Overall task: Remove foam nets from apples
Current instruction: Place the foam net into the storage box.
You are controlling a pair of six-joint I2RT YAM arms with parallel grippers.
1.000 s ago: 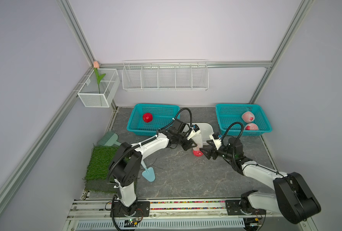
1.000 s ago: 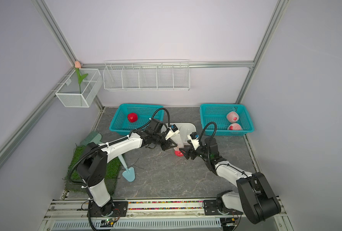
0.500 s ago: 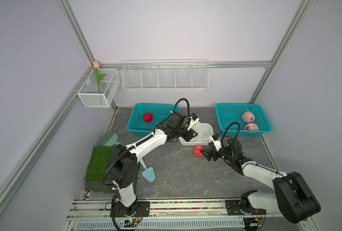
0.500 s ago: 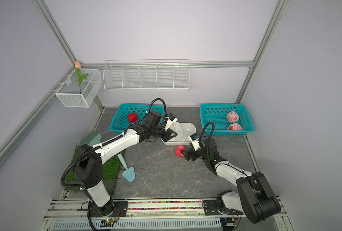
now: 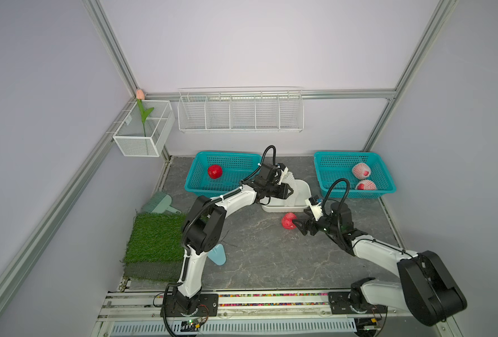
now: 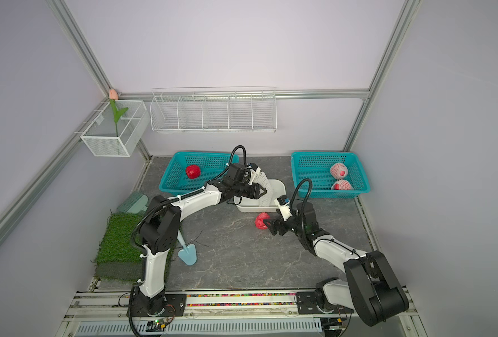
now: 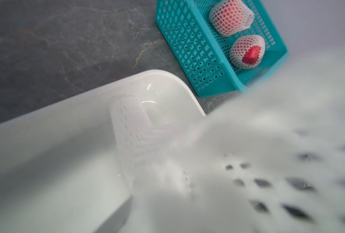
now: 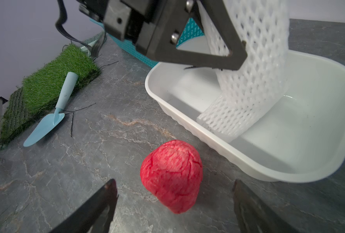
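White foam net dangling at left end effector, grip unclear, red apple lying before spread right end effector.

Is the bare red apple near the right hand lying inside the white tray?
No, the apple rests on the grey table, just outside the white tray.

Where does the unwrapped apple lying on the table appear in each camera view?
Both top views: apple mid-table, in front of the white tray.
Left wrist: not in it.
Right wrist: apple just ahead of the right gripper.
Shared landmark: the white tray.
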